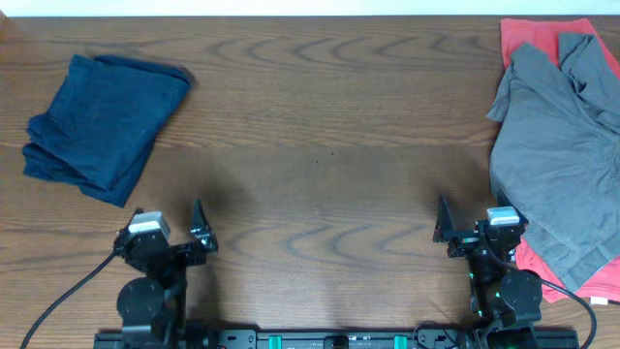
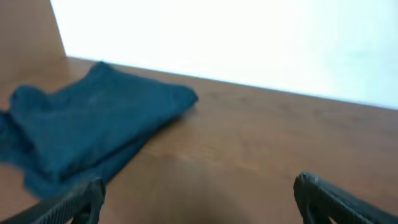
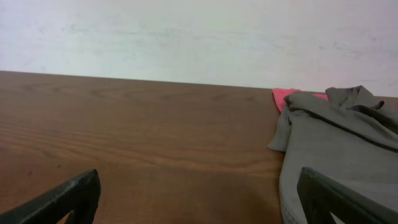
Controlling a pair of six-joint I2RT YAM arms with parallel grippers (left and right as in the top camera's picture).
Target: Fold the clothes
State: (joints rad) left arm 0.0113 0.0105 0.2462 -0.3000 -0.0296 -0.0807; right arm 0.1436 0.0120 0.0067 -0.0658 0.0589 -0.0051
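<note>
A folded dark navy garment [image 1: 102, 124] lies at the far left of the wooden table; it also shows in the left wrist view [image 2: 87, 124], ahead and to the left of the fingers. No waistband or button shows. My left gripper [image 1: 172, 225] is open and empty near the front edge, well short of the garment; its fingers frame bare wood in the left wrist view [image 2: 199, 199]. My right gripper [image 1: 475, 221] is open and empty at the front right, its fingers wide apart in the right wrist view [image 3: 199, 199].
A crumpled grey T-shirt [image 1: 562, 145] lies at the right on a red-orange cloth [image 1: 538, 39]; both show in the right wrist view, shirt [image 3: 336, 149], cloth [image 3: 283, 96]. A white wall stands behind the table's far edge.
</note>
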